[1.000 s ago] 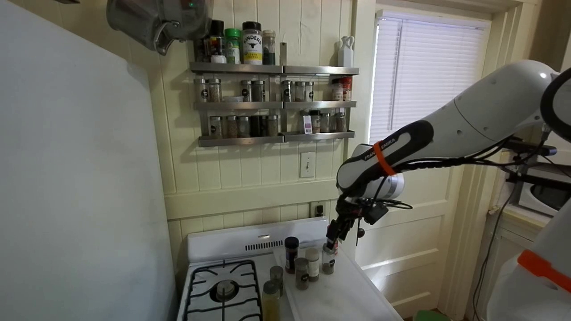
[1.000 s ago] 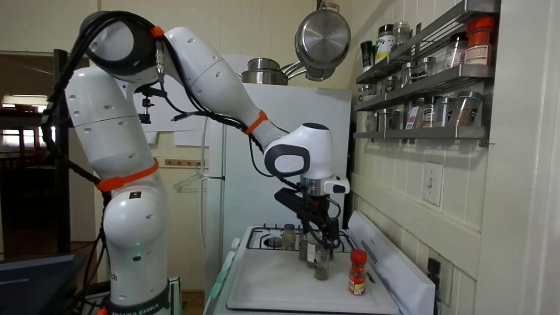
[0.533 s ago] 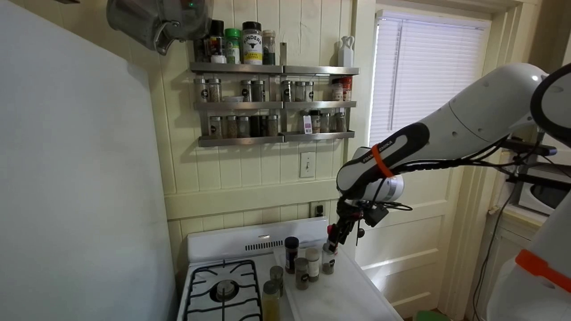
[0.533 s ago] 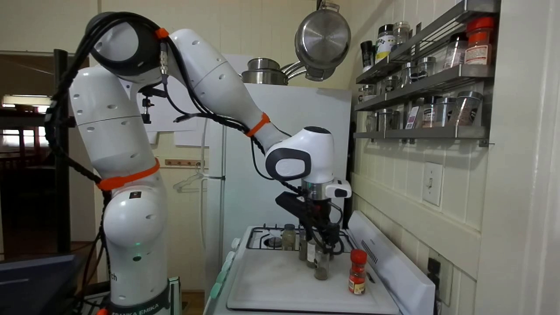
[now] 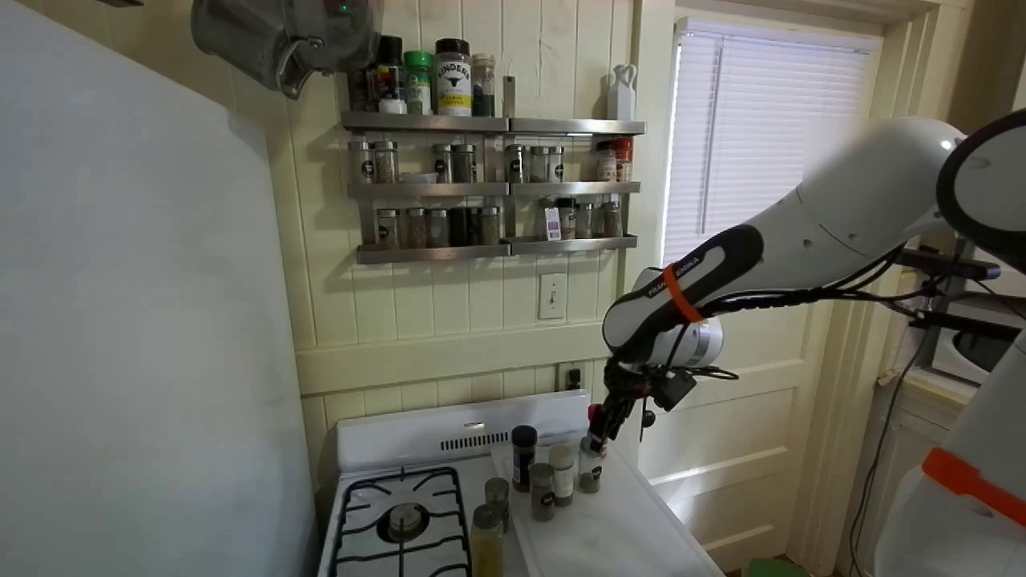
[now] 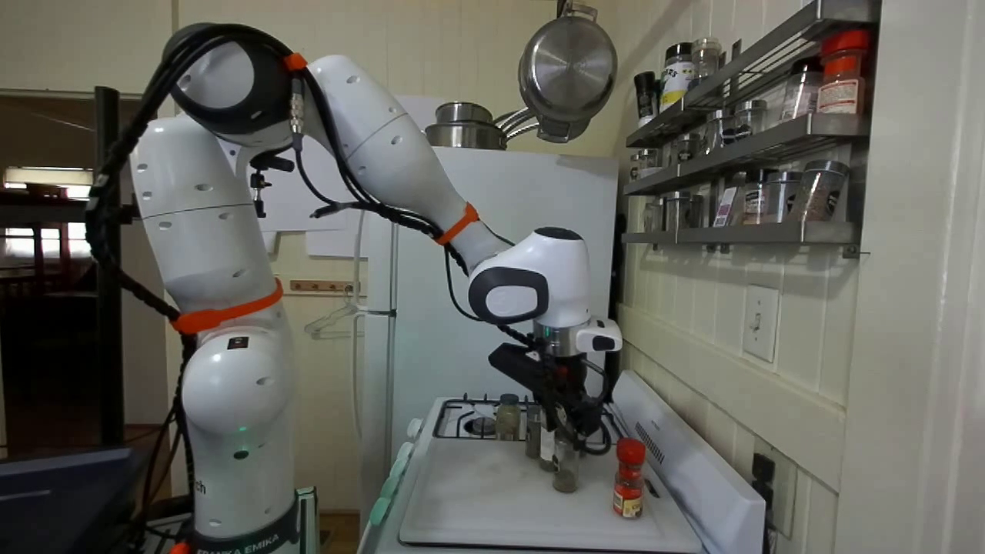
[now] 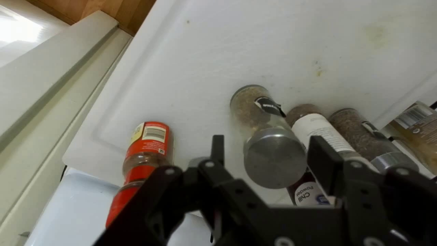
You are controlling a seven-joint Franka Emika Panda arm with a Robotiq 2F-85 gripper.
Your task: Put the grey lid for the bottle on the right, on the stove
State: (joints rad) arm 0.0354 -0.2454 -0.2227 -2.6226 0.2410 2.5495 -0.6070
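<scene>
- And here's the jar (image 7: 254, 102), upright on the white board (image 6: 477, 492) that lies over part of the stove (image 5: 385, 443), with the white-labelled bottle (image 7: 328, 131) just beside it and the red bottle (image 6: 629, 481) apart from it.
- The prize, the grey lid (image 7: 276, 163), sits on the jar's top, not lifted off yet!
- The gripper (image 7: 269, 150) is right at it, spread wider than the lid, 1 finger (image 7: 217, 150) to each side in the wrist view, and it looks to hold nothing.
- Plain air shows on that view's left; on its right the gap is so thin that contact can't be called.
- So my read: lining up for the grasp is the step in hand, with the lift and the placing on the stove both to come.
- What's wanted next? Centre the 2 fingers, sink a touch if they ride high, then close on the lid alone.
- After that, a pull or a twist; no thread is visible to settle which.
- Mind the tight side: the white-labelled bottle could take a nudge.
</scene>
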